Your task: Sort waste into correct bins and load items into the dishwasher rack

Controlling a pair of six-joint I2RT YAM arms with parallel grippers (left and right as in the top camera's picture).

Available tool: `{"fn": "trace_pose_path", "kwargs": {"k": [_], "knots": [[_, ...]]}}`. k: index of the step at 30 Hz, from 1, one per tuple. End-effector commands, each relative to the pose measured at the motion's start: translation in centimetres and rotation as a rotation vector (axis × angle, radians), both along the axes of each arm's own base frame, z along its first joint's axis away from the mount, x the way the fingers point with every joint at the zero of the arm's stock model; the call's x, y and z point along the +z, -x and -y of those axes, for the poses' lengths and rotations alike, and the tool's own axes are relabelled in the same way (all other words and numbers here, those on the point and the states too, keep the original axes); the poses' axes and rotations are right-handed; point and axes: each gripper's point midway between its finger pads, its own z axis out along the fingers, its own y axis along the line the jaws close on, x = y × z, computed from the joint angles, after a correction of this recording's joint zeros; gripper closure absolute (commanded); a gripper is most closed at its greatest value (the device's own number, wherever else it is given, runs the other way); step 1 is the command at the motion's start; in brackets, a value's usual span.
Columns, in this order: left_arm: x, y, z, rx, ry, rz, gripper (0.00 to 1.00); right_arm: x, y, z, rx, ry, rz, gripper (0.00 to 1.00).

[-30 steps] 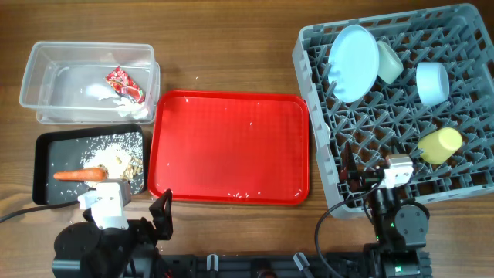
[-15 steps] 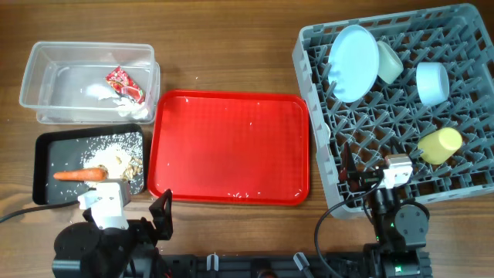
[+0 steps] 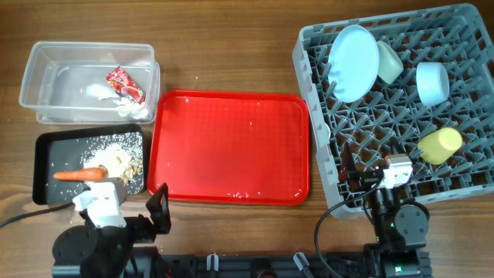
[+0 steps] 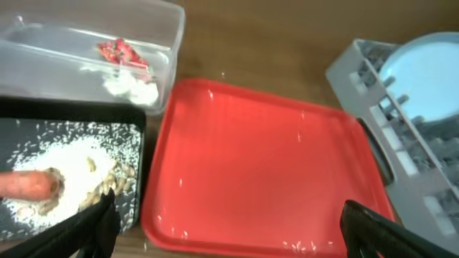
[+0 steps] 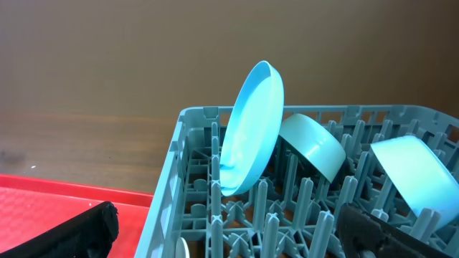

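Our left gripper [image 4: 228, 228] is spread wide near the red tray [image 4: 258, 165]. Our right gripper [image 5: 229, 228] is spread wide too, beside the grey rack [image 5: 188, 175] with the blue plate [image 5: 251, 129].

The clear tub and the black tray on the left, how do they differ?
The clear tub is see-through with taller walls; the black tray is opaque and shallow. The clear tub holds a red wrapper and white tissue; the black tray holds a carrot and pale crumbs. Both are rectangular, similar in footprint, and sit left of the red tray.
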Motion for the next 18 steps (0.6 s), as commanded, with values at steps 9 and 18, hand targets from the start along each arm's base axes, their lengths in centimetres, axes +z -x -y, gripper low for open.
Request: {"fn": "trace_pose_path", "kwargs": {"k": [9, 18], "knots": [[-4.1, -8.5, -0.8, 0.025, -0.029, 0.469, 0.00, 0.3, 0.1, -0.2, 0.016, 0.011, 0.014, 0.00], [-7.5, -9.4, -0.9, 0.015, -0.074, 0.447, 0.00, 0.3, 0.1, -0.2, 0.016, 0.011, 0.014, 0.00]]}}
